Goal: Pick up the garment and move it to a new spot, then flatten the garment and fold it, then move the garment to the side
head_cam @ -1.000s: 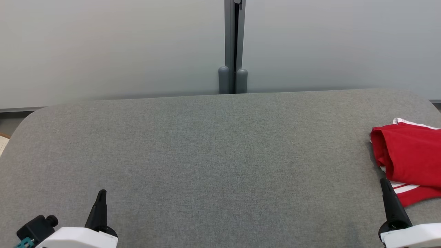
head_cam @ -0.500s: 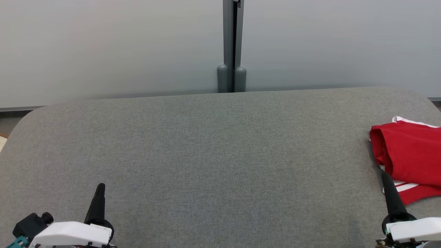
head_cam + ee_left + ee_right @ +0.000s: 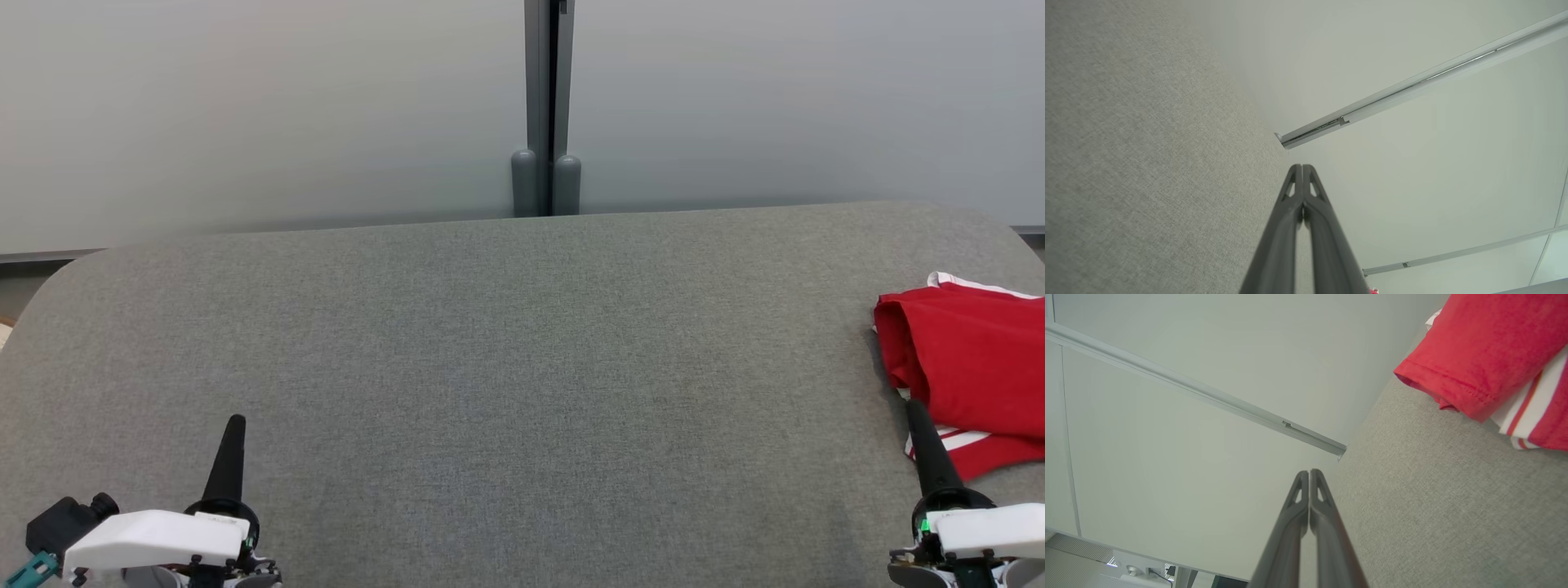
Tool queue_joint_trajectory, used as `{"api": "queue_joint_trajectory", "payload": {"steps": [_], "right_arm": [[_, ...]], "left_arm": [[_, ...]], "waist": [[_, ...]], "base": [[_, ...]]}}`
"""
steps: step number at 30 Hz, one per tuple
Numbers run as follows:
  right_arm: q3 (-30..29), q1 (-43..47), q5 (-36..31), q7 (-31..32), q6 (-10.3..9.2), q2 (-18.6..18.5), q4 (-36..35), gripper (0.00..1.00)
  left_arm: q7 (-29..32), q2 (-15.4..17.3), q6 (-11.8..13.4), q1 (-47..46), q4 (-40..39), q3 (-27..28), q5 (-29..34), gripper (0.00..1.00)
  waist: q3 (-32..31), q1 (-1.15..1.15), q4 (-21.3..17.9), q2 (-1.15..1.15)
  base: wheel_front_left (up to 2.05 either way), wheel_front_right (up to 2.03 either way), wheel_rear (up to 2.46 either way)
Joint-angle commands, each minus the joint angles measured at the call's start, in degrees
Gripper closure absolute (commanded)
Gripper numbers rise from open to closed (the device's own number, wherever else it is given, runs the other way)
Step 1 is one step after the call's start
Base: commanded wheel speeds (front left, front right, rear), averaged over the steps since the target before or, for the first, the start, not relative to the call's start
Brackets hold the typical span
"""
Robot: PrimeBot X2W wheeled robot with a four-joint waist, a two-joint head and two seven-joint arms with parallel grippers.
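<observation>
Left gripper (image 3: 234,423) and right gripper (image 3: 913,408) sit low, apart, each with its 2 fingers pressed together, pointing forward.

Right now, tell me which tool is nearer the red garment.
Right. The right tool, shut, points up just beside the red garment, at its near left edge, not touching. The left tool, also shut, sits far across the grey surface, on the opposite side.

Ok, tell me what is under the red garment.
Under the top red fold of the garment, a white-striped layer peeks out at the near edge, on the grey table. Anything further under is covered.
</observation>
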Motion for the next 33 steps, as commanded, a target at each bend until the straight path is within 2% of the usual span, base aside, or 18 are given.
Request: {"api": "queue_joint_trajectory", "payload": {"steps": [1,33], "right_arm": [[-0.11,-1.34,1.48,0.25,0.02,-0.15,-0.13,1.0],[-1.06,-5.21,16.31,1.0,0.01,0.53,4.01,1.0]], "left_arm": [[0.31,0.25,-0.6,-1.61,-0.22,0.74,-1.3,1.0],[3.92,-2.51,-3.51,-4.36,1.12,4.88,-13.64,1.0]], "waist": [[0.03,0.0,-0.02,0.0],[0.83,0.0,-0.61,0.0]], "base": [[0.0,0.0,0.0],[0.0,0.0,0.0]]}}
